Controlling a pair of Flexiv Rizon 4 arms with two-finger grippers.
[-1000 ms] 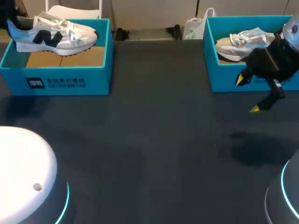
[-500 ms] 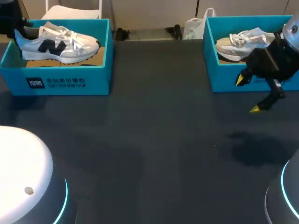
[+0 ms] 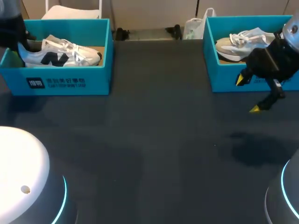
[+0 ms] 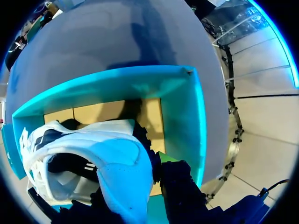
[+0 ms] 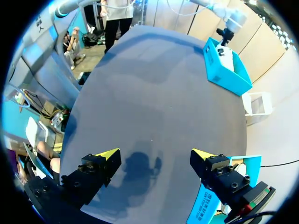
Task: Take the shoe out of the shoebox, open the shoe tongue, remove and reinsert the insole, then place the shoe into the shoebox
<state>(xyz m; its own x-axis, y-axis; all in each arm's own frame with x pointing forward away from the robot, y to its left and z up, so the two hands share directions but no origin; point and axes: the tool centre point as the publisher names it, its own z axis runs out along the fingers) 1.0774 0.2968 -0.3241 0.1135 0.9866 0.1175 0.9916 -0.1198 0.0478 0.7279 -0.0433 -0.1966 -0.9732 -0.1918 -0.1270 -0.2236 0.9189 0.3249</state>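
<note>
1. At the far left corner of the dark table (image 3: 154,140) stands a teal shoebox (image 3: 70,83). The shoe (image 3: 60,53), white and grey with a dark letter on its side, is being lowered into it. Its toe points toward the table's middle and its heel sits at the box's outer end.
2. The left arm (image 3: 11,28) comes in over that outer end, dark against the box wall.
3. The left gripper (image 4: 138,179) is at the shoe's heel. In the left wrist view one dark finger (image 4: 180,186) with a yellow tip presses against the outside of the heel. Its partner is mostly hidden behind the padded collar. The jaws stand narrow, clamped on the heel as far as can be seen.
4. Under the shoe shows the box's brown cardboard floor (image 4: 98,112), with teal walls around it.
5. At the far right corner stands the other shoebox (image 3: 219,79), also teal, holding the other shoe (image 3: 238,44), which is pale with white laces.
6. The right gripper (image 3: 247,94) hovers above the table just in front of the other shoebox. Its jaws are spread wide and hold nothing. One yellow tip is close to the box's front wall and the other is nearer the robot.
7. A shadow (image 3: 254,149) lies on the table near the right gripper. In the right wrist view a corner of the other shoebox is just beside one finger, and the shoebox with the shoe is well apart, across the table.
</note>
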